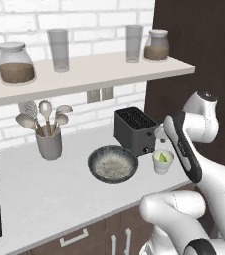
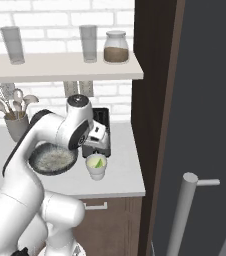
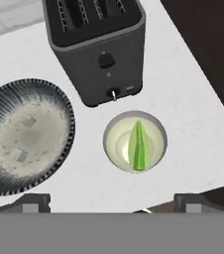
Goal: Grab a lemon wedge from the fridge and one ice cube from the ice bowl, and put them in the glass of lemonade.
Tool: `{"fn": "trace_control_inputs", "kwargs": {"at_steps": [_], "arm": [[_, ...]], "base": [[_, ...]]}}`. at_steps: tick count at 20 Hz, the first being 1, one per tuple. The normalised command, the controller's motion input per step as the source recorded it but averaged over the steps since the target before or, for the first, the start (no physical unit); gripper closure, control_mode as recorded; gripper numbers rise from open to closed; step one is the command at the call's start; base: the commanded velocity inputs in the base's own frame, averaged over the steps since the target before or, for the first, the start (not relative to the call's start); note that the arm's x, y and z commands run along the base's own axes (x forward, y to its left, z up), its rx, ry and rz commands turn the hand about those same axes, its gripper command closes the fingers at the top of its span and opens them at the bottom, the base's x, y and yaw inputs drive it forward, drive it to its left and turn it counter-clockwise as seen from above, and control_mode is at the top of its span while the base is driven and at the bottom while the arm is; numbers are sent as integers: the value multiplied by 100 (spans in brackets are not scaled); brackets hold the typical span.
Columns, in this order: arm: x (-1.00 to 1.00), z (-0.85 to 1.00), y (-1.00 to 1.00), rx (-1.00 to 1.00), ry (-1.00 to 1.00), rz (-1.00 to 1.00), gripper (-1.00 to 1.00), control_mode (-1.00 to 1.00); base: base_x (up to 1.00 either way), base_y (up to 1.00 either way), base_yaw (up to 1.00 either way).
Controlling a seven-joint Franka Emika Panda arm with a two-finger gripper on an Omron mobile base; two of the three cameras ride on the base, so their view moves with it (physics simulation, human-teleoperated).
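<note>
Above the table, the tool (image 3: 112,201) hangs spread and empty; the lemon wedge (image 3: 139,145) floats in the glass of lemonade (image 3: 135,141) (toaster-side); next, seemingly, an ice cube (image 3: 20,155) from the ice bowl (image 3: 59,108) alongside.

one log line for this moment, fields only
gripper: open, empty, above cup | lemon wedge: in glass of lemonade | ice bowl: left of glass, by toaster | ice cube: not yet added
</note>
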Motion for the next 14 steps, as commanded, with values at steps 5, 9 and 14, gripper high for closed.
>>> {"fn": "trace_control_inputs", "kwargs": {"at_steps": [5,9,14], "arm": [[-25,0,83,0,-3,9,-100,-100],[2,-14,100,0,10,23,-100,-100],[48,-4,97,0,34,25,-100,-100]], "base": [[0,0,0],[0,0,0],[0,0,0]]}}
